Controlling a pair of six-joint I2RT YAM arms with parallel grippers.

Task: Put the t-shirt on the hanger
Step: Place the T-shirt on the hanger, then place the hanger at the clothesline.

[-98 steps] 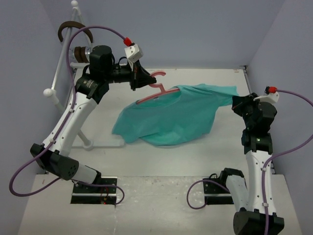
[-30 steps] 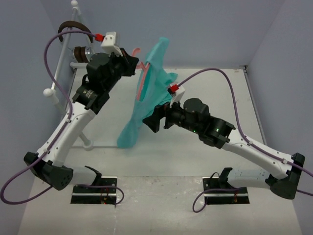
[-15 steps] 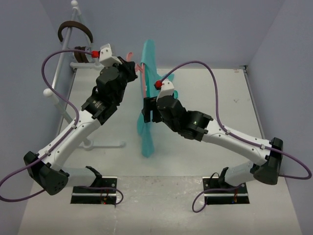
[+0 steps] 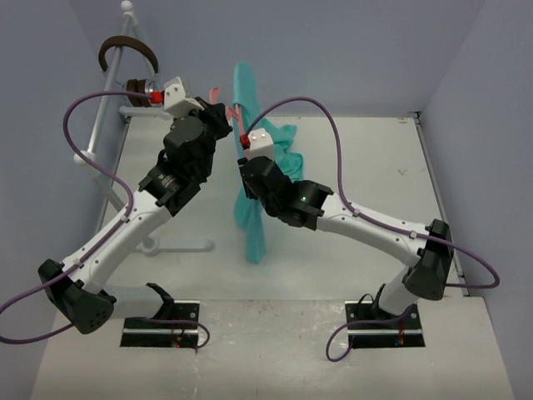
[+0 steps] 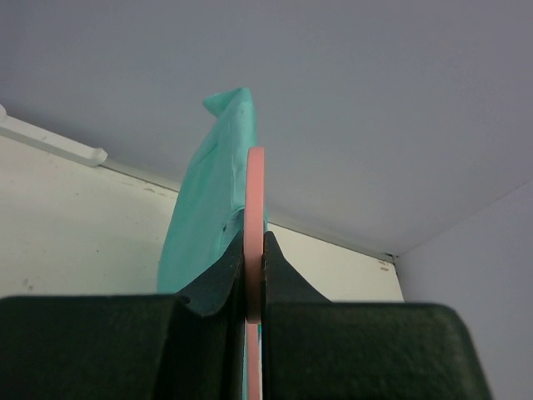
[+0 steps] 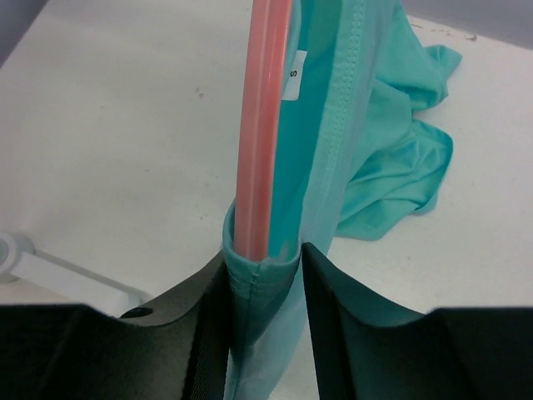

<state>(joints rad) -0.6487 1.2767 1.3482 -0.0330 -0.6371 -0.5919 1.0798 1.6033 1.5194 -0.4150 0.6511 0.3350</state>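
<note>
The pink hanger (image 4: pixel 241 112) is held up in the air, edge-on to the camera, with my left gripper (image 4: pixel 223 117) shut on it; in the left wrist view its thin bar (image 5: pixel 255 208) is pinched between the jaws. The teal t-shirt (image 4: pixel 250 217) hangs from it, and its lower part trails onto the table (image 6: pixel 391 167). My right gripper (image 6: pixel 262 262) straddles the t-shirt's collar with the hanger's bar (image 6: pixel 262 125) inside it. Its jaws are half closed. Both fingers touch the cloth, and the collar loop is still round, not squeezed.
A white tubular rack (image 4: pixel 108 125) stands at the left with brown headphones (image 4: pixel 127 48) on top; its foot (image 6: pixel 67 279) lies on the table just left of the hanging shirt. Walls close in the back and both sides.
The right arm has swung left and up to the collar, and its jaws have opened and are now closing. The left arm turned the hanger edge-on, so the shirt hangs as a narrow strip.
</note>
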